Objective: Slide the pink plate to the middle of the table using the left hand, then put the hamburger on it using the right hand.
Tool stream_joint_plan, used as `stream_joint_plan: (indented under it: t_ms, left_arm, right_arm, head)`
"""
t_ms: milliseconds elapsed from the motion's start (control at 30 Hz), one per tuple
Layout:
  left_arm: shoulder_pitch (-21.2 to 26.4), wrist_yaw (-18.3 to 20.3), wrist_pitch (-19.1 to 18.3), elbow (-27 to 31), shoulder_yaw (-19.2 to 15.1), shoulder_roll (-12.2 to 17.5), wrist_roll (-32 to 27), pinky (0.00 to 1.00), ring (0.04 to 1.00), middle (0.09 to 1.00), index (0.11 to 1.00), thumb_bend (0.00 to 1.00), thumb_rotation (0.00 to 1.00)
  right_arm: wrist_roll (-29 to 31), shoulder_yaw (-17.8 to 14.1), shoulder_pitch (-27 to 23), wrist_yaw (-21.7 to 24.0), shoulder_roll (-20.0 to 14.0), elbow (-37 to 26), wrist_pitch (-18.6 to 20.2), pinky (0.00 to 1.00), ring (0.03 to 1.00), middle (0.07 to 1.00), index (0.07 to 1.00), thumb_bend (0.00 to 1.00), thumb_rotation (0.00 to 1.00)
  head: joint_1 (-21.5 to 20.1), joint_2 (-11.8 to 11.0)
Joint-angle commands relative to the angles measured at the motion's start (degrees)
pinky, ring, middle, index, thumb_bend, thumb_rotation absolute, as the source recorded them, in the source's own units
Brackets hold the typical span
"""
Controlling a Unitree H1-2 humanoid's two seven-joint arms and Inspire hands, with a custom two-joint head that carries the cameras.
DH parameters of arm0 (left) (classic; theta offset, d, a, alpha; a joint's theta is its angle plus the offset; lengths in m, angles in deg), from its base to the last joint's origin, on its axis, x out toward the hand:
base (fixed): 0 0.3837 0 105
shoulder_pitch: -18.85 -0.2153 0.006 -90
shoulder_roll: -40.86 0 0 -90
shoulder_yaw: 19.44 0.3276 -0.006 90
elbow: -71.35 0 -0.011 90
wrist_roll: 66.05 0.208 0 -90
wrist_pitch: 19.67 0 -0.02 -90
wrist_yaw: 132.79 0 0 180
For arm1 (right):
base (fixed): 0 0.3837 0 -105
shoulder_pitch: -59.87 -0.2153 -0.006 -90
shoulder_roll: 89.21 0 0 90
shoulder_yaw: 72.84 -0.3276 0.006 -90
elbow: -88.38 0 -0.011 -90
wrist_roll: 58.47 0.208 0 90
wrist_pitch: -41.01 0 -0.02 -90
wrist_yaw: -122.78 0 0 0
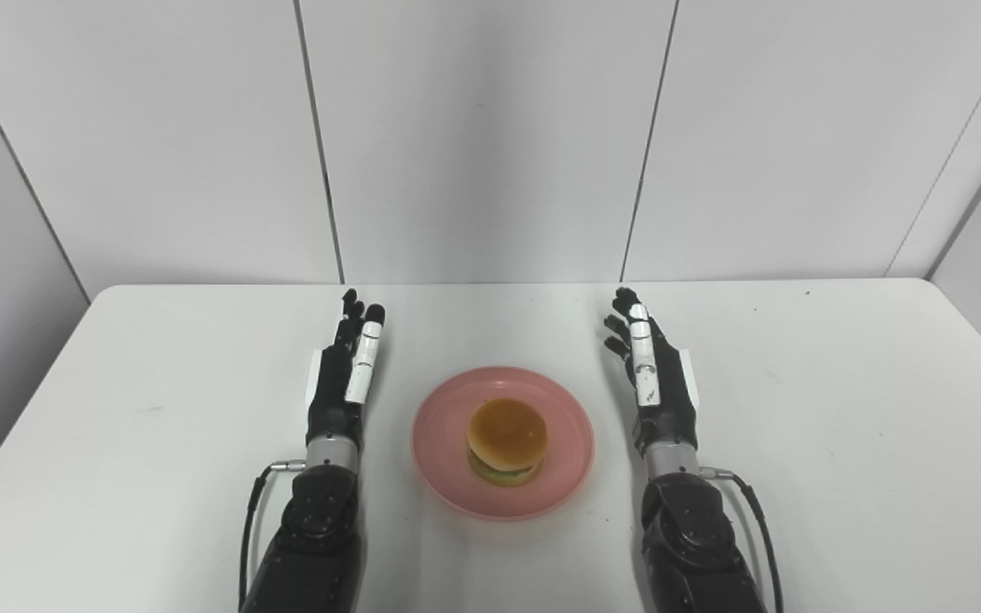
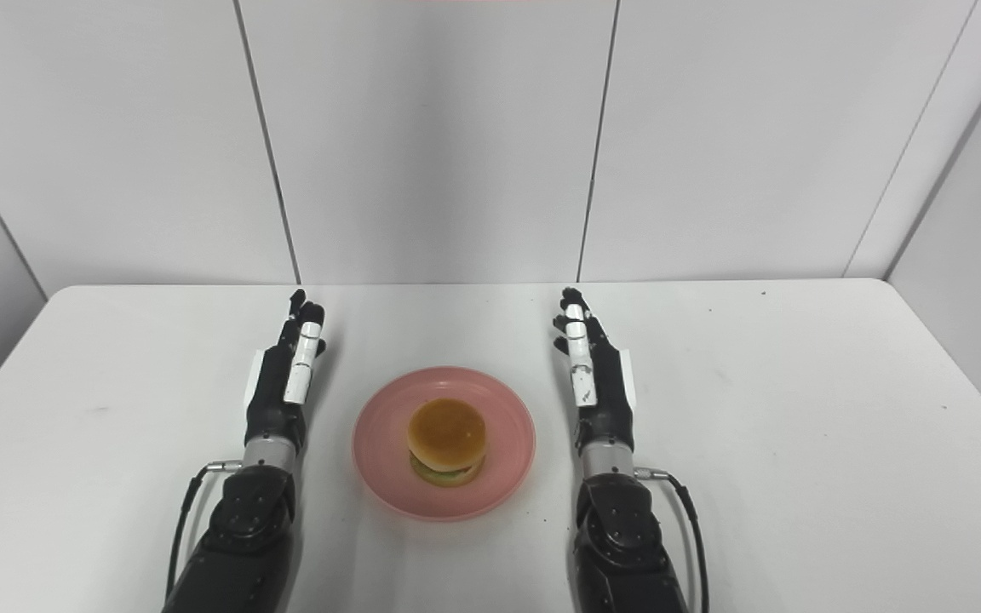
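Pink plate (image 1: 448, 477) glossy, perhaps plastic; table (image 1: 797, 443) matt white, smooth.

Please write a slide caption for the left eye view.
Hamburger sits on pink plate mid-table, between open left hand and right hand.

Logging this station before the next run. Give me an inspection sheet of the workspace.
Surface: white table, a few small dark specks and faint scuffs.
Job's things: pink plate near the middle of the table; hamburger sits upright on it.
Clutter: nothing seen.
Hands: left hand and right hand flank the plate, apart from it, fingers stretched out, holding nothing.
Cables: a black cable loops from each wrist, left and right, lying clear of the plate.
Surroundings: plain white wall panels behind and to both sides.
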Motion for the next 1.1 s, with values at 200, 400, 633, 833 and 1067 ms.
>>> stream_joint_plan:
  t_ms: [200,400,633,833,1067]
  left_arm:
    - [2.6,3.4,-3.6,1.3,-0.4,1.4,-3.5,1.0,1.0,1.0,1.0,0.71,0.92]
    - [2.6,4.2,-5.4,2.4,-0.5,1.3,-4.6,1.0,1.0,1.0,1.0,0.7,0.91]
    - [2.4,5.4,-6.1,3.2,-0.1,1.1,-5.4,0.99,1.0,1.0,1.0,0.74,0.93]
    - [1.6,5.1,-6.4,4.4,-0.1,0.0,-5.3,1.0,1.0,1.0,1.0,0.74,0.92]
    - [-0.1,3.4,-3.3,4.5,-0.3,-1.9,-4.9,1.0,1.0,1.0,1.0,0.74,0.91]
  right_arm:
    - [-0.6,0.1,-1.7,-1.0,0.6,-0.5,2.2,1.0,0.931,0.918,0.909,0.73,1.0]
    - [-0.8,0.1,-1.3,-1.6,0.5,0.9,-0.3,0.97,0.934,0.925,0.913,0.69,1.0]
    - [-0.5,-0.2,-1.4,-1.2,0.2,2.6,-2.0,0.94,0.921,0.92,0.907,0.71,1.0]
    - [0.8,-0.5,-1.5,-0.2,-0.1,2.2,0.1,0.95,0.919,0.925,0.91,0.73,1.0]
    - [1.6,-1.0,-1.7,-0.1,-0.5,2.1,1.9,0.93,0.917,0.929,0.908,0.73,1.0]
  head:
    - [0.0,0.2]
    - [-0.2,0.3]
    - [-0.3,0.2]
    - [-0.4,0.3]
    - [-0.3,0.2]
